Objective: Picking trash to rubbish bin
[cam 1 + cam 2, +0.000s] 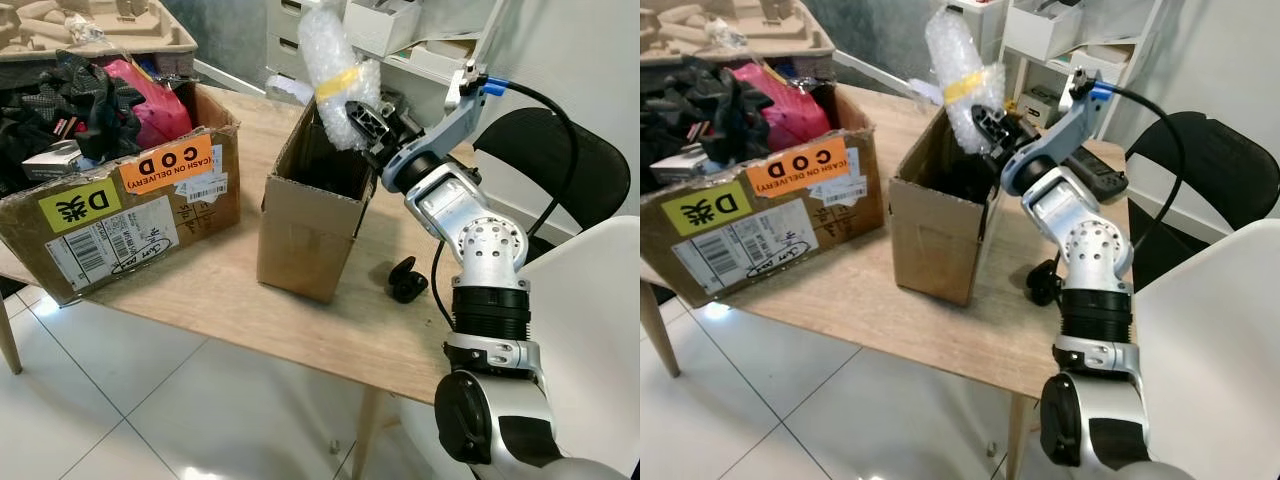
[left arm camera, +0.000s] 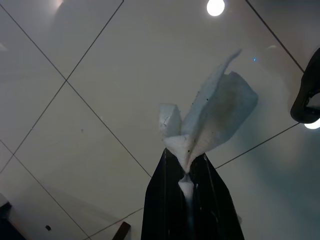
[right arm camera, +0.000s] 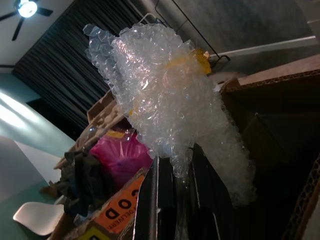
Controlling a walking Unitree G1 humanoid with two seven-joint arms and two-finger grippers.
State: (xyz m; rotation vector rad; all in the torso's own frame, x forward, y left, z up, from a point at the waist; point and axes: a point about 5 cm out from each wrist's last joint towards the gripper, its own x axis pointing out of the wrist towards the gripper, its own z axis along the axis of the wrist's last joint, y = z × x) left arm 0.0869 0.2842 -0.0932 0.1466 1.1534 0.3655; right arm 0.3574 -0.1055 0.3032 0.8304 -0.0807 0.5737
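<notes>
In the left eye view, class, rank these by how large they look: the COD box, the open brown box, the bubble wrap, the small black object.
1. COD box
2. open brown box
3. bubble wrap
4. small black object

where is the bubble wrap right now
The bubble wrap is held in the right hand, above the open small cardboard box mid-table, right of the big C.O.D. box.

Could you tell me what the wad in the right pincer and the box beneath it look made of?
Wad: clear bubble wrap, glossy, with visible air cells and a yellow tape band. Box: brown corrugated cardboard, matte; fluted edge shows in the right wrist view.
</notes>
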